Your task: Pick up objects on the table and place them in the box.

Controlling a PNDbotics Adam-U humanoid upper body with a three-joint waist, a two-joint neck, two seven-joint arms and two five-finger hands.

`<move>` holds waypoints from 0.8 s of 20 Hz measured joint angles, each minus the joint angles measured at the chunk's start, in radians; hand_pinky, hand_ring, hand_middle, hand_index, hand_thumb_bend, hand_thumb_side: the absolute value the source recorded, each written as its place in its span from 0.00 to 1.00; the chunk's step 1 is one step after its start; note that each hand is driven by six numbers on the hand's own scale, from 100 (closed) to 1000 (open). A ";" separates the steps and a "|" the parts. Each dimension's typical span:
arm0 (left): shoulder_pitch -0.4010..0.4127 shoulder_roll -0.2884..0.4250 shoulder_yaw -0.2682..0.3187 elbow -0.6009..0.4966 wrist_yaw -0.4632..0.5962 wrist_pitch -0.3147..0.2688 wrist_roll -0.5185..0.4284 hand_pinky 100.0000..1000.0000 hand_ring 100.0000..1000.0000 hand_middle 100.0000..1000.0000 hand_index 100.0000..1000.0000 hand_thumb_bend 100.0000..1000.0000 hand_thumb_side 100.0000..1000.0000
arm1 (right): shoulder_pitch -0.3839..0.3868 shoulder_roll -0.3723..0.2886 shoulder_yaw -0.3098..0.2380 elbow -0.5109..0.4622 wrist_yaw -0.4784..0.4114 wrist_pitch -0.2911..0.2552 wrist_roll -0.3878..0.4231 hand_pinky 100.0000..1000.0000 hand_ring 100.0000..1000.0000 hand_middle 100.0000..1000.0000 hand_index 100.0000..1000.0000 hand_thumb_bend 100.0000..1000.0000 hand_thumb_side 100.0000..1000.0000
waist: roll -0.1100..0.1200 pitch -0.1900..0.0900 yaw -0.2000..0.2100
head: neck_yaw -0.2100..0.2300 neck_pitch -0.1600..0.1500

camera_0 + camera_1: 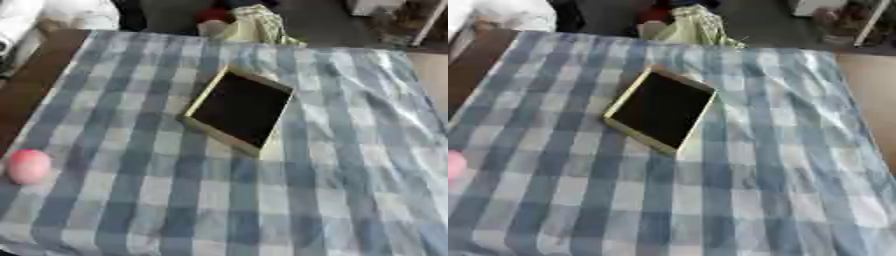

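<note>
A shallow box [238,110] with pale yellow walls and a dark inside lies near the middle of the table, turned at an angle. A round pink object [29,166] rests on the cloth at the table's left edge, well to the left of and nearer than the box. In the right eye view only a sliver of the pink object [453,165] shows at the left border. Neither of my hands appears in either view.
A blue and white checked cloth [350,175] covers the table, with bare brown wood [35,75] along its left side. Beyond the far edge lie a yellow-green checked fabric [254,25] and blurred clutter on the floor.
</note>
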 measured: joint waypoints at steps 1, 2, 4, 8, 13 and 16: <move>0.000 0.001 0.000 0.000 -0.001 -0.001 0.000 0.56 0.70 0.71 0.86 0.00 0.52 | 0.000 0.000 0.000 0.000 0.000 -0.001 0.001 0.76 0.58 0.62 0.70 0.00 0.83 | 0.000 0.000 0.000 | 0.000 0.000; 0.000 0.002 0.000 0.000 -0.002 -0.003 0.000 0.57 0.71 0.72 0.87 0.00 0.52 | 0.000 0.000 0.000 0.000 0.000 -0.001 0.001 0.76 0.58 0.62 0.70 0.00 0.83 | 0.001 -0.001 0.001 | 0.000 0.000; 0.000 0.011 0.000 0.000 -0.011 -0.007 0.003 0.57 0.71 0.72 0.87 0.00 0.51 | 0.000 0.000 0.000 0.000 0.000 0.000 0.002 0.76 0.58 0.62 0.70 0.00 0.83 | 0.003 -0.001 0.002 | 0.000 0.001; -0.002 0.046 -0.004 0.000 -0.033 -0.022 0.009 0.57 0.71 0.72 0.87 0.00 0.50 | 0.000 -0.002 0.000 0.000 0.001 0.002 0.004 0.76 0.58 0.62 0.70 0.00 0.83 | 0.011 -0.007 0.007 | 0.008 0.008; -0.011 0.078 -0.022 0.000 -0.063 -0.041 0.014 0.58 0.71 0.72 0.88 0.00 0.49 | 0.000 -0.009 0.003 0.000 0.001 0.002 0.008 0.76 0.58 0.62 0.70 0.00 0.83 | 0.013 -0.008 0.007 | 0.025 0.010; -0.019 0.092 -0.032 0.000 -0.077 -0.048 0.013 0.58 0.71 0.72 0.88 0.00 0.48 | -0.001 -0.009 0.006 0.000 0.001 0.002 0.009 0.76 0.58 0.62 0.70 0.00 0.83 | 0.013 -0.008 0.007 | 0.030 0.010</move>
